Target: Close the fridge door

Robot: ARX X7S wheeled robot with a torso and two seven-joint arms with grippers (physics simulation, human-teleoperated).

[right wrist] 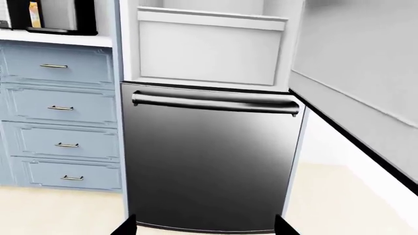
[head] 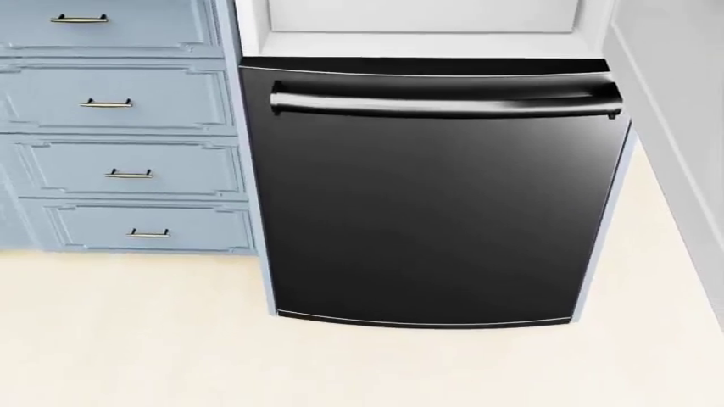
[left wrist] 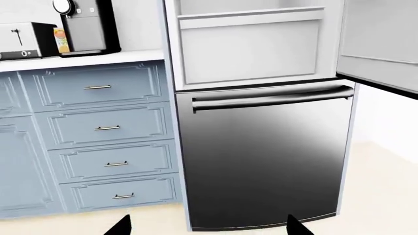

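Observation:
The fridge door [left wrist: 382, 44] stands swung open at the fridge's right side, its pale grey inner face and dark lower edge showing; it is also seen in the right wrist view [right wrist: 359, 73] and at the head view's right edge [head: 684, 102]. The white fridge interior [left wrist: 251, 49] with a bin lies exposed. My left gripper [left wrist: 209, 227] is open, only its two black fingertips [left wrist: 121, 226] showing, well back from the fridge. My right gripper [right wrist: 205, 227] is open too, empty, facing the lower drawer. Neither gripper appears in the head view.
A glossy black lower drawer [head: 430, 203] with a horizontal bar handle [head: 442, 100] sits under the open compartment. Light-blue cabinet drawers [head: 114, 170] stand to its left, with a coffee machine [left wrist: 85, 24] and toaster [left wrist: 23, 41] on the counter. Cream floor [head: 339, 365] lies in front.

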